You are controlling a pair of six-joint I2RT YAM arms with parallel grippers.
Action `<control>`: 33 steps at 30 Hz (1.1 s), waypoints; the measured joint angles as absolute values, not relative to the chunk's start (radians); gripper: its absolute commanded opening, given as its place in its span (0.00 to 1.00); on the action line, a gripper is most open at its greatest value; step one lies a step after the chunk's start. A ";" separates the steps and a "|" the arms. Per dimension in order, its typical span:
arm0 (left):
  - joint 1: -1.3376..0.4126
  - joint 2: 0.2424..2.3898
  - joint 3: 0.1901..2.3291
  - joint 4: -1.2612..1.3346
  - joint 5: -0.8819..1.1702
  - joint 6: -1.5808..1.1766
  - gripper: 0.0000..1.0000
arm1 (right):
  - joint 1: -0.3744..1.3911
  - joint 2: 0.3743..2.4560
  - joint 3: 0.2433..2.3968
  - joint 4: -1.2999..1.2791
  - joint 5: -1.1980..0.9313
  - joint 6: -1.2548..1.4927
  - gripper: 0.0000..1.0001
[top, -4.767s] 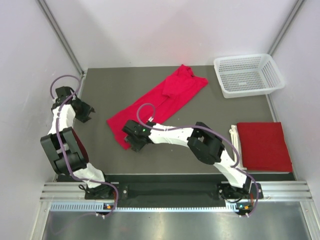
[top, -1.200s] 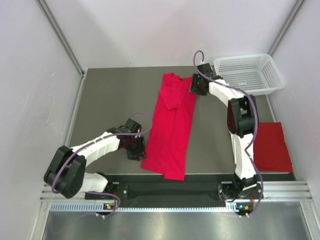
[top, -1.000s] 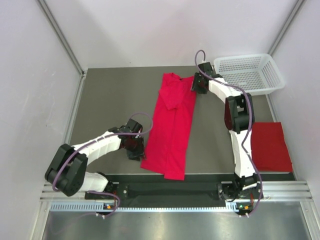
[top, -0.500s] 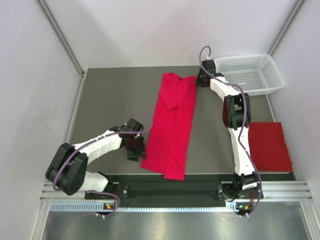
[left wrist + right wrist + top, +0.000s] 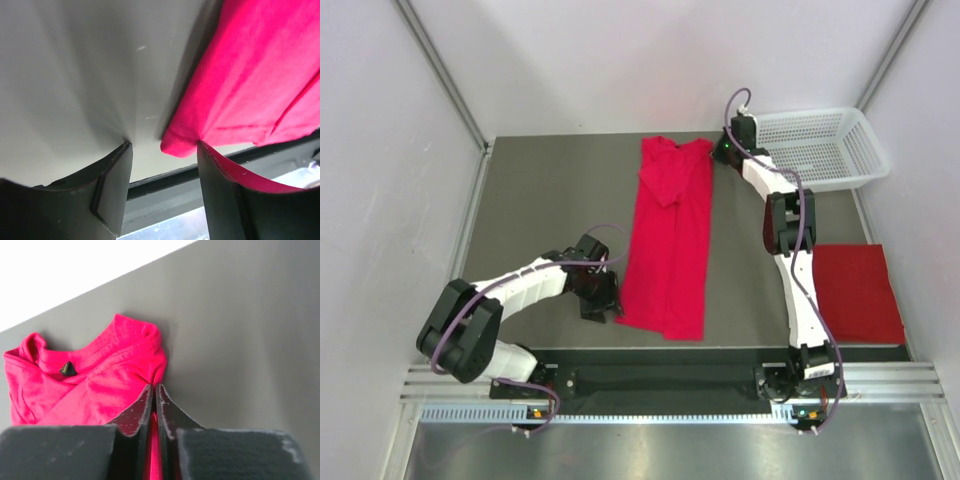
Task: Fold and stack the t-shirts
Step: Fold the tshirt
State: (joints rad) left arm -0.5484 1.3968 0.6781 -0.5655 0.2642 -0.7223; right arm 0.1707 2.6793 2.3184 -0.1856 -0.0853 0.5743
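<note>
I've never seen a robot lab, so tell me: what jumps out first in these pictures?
A bright red shirt lies as a long strip down the middle of the grey table. The right gripper pinches its far corner while the left gripper stands open at its near-left corner. A folded shirt lies at the right edge, with a white basket beyond it.
</note>
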 measured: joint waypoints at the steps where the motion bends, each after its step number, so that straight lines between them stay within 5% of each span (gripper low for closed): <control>1: -0.548 1.407 0.683 -0.561 0.277 -0.719 0.59 | 0.166 2.679 2.318 -0.182 -0.088 0.578 0.12; 7: -0.548 1.438 0.691 -0.525 0.337 -0.704 0.56 | 0.145 2.679 2.317 -0.141 -0.120 0.579 0.34; 13: -0.549 1.438 0.685 -0.516 0.297 -0.703 0.28 | 0.146 2.597 2.210 -0.169 -0.148 0.576 0.44; 19: -0.548 1.413 0.660 -0.514 0.267 -0.717 0.20 | 0.155 2.379 2.076 -0.227 -0.155 0.576 0.50; 22: -0.549 1.370 0.631 -0.515 0.250 -0.729 0.26 | 0.164 2.247 2.066 -0.262 -0.151 0.569 0.56; 27: -0.549 1.282 0.596 -0.551 0.232 -0.756 0.64 | 0.218 1.991 1.956 -0.327 -0.114 0.542 0.67; 33: -0.549 1.244 0.608 -0.593 0.183 -0.760 0.67 | 0.360 1.680 1.654 -0.411 -0.075 0.526 0.78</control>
State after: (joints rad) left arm -0.5488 1.2442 0.6083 -0.5930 0.1829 -0.7597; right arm 0.3603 1.6802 1.6543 -0.4110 -0.0753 0.5262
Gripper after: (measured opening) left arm 0.669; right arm 0.765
